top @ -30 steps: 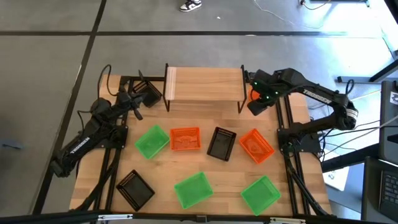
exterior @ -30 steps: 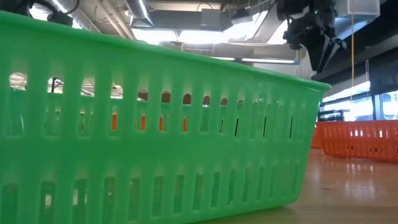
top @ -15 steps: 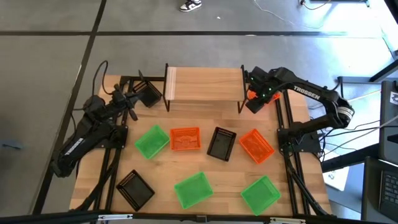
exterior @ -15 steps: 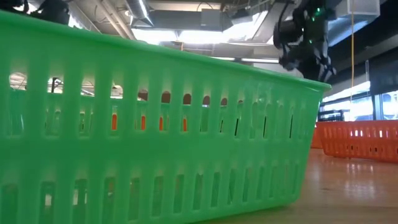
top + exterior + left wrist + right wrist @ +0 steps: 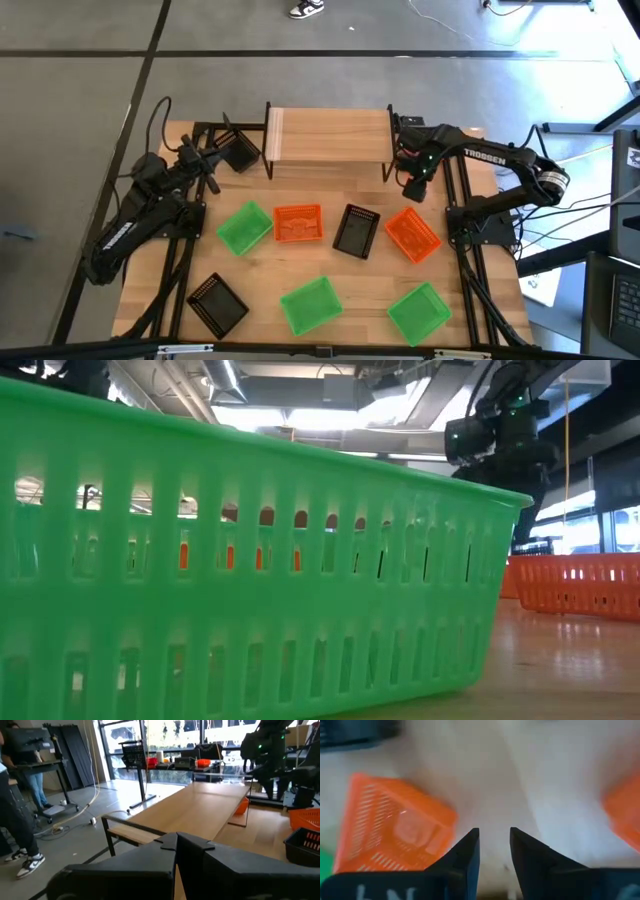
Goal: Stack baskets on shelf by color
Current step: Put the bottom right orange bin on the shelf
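In the high view the wood shelf [image 5: 328, 133] stands at the table's far side with nothing on it. Three green baskets [image 5: 245, 227] [image 5: 311, 304] [image 5: 419, 312], two orange ones [image 5: 297, 223] [image 5: 412, 233] and two black ones [image 5: 356, 230] [image 5: 217, 304] sit on the tabletop. A third black basket [image 5: 240, 152] sits off the shelf's left end. A third orange basket [image 5: 241, 806] shows past the shelf's right end. My right gripper [image 5: 494, 837] is open and points down over bare wood, just far of the tilted orange basket [image 5: 395, 830]. My left gripper [image 5: 176, 842] is shut beside the far black basket.
The low view is mostly filled by a green basket's wall [image 5: 250, 560], with an orange basket [image 5: 575, 585] behind on the right. Thin black shelf legs [image 5: 389, 168] stand close to my right arm. A person's legs [image 5: 20, 835] show in the room beyond.
My right gripper has moved from beside the shelf's right end toward the table's near edge and downward, closer to the tilted orange basket. My left gripper has risen slightly. No basket has moved.
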